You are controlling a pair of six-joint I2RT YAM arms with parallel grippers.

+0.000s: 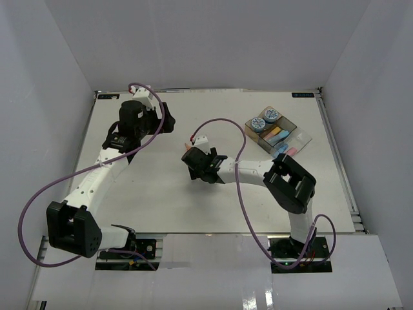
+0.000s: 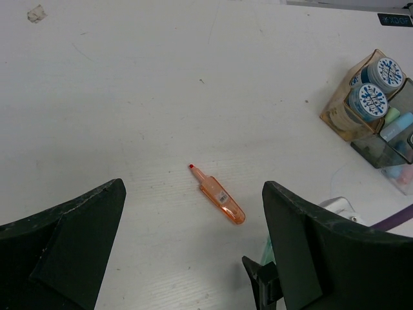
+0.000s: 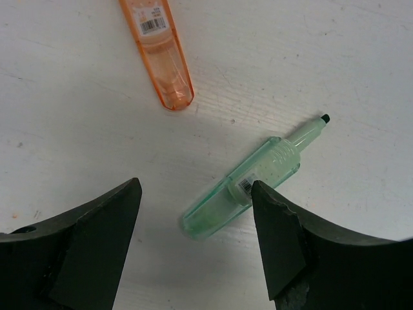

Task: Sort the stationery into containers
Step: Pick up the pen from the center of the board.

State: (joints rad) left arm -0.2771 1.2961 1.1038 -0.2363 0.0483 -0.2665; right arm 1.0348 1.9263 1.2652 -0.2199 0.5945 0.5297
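so the two leftovers are out mid-table (image 2: 129,97); the containers (image 2: 337,115) sit off at about 2 o'clock in the overhead view. The amber tray holds both blue-and-white rolls (image 2: 368,102); the smoky one next to it has a few pastel pieces (image 2: 400,123); looks to me like sorting by type, so most of the job seems done.

right gripper (image 3: 193,194) hangs low over the green highlighter (image 3: 235,194) with its pincer released; the fingers are apart and the pen lies flat on the table, not pinched. It's a see-through mint barrel with a small barcode label and a dark tip pointing to 2 o'clock. The orange highlighter (image 2: 219,197) lies at 11 o'clock from it, close but not touching; same clear-plastic style, red tip.

left gripper (image 2: 193,187) hovers higher up, splayed fully wide with nothing in it; its camera looks down on the orange one, so my guess is each arm is lined up on its own pen.
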